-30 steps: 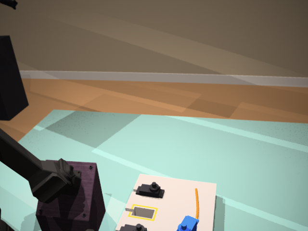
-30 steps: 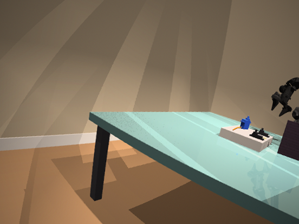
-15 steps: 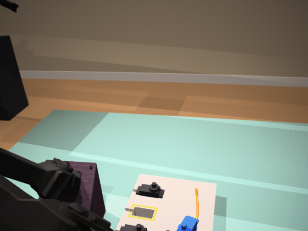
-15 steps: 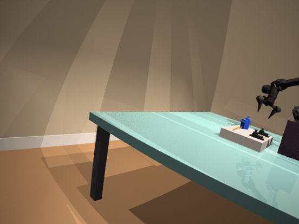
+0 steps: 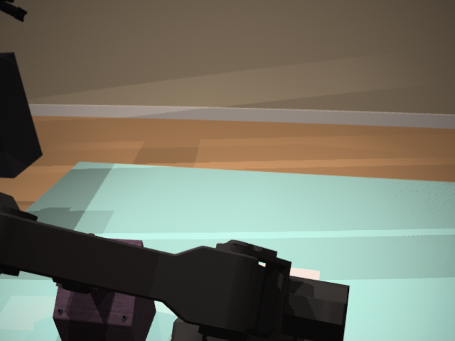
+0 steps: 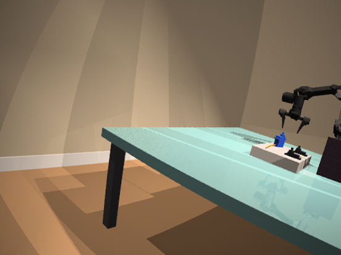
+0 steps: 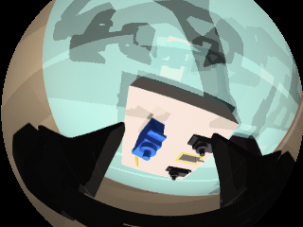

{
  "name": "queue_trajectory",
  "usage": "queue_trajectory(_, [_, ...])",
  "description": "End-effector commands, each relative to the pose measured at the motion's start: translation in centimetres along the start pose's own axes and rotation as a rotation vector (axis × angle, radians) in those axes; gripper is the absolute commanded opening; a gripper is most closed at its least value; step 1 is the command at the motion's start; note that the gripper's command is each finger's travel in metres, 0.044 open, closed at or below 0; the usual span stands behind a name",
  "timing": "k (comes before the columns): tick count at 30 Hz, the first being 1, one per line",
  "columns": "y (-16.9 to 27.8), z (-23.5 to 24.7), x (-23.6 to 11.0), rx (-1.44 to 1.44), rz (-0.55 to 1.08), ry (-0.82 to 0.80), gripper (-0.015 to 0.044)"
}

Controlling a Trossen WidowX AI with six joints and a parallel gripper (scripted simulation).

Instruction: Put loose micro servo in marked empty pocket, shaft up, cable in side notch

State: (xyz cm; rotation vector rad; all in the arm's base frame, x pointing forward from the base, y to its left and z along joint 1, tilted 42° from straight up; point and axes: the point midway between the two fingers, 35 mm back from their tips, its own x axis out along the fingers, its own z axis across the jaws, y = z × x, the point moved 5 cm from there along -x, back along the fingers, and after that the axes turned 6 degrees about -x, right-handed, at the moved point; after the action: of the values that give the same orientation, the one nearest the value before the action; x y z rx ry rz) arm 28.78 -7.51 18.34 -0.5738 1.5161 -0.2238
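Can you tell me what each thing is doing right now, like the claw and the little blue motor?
gripper: open, empty, hanging above the deck.
blue servo: loose, standing on the deck, not in the pocket.
orange cable: lying on the deck top.
yellow-marked pocket: empty.
black servos: seated in the deck.
deck: flat on the table.

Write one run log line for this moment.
pincer: open, empty, above deck | blue servo: loose on deck | marked pocket: empty

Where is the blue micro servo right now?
In the exterior view the blue micro servo stands on the far left corner of the pale deck, below the open gripper; the arm hides it from the top view.
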Motion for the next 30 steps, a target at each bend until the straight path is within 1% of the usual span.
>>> queue_trajectory(1, [3.4, 2.1, 1.0, 0.143, -0.056, 0.041, 0.0440])
queue_trajectory(7, [7.3, 4.0, 1.8, 0.319, -0.139, 0.050, 0.0440])
queue_trajectory(13, [10.9, 5.4, 2.4, 0.473, -0.222, 0.023, 0.0440])
queue_trajectory(24, [11.0, 5.4, 2.6, 0.478, -0.225, 0.022, 0.0440])
queue_trajectory(30, [10.5, 5.2, 4.9, 0.478, -0.226, 0.022, 0.0440])
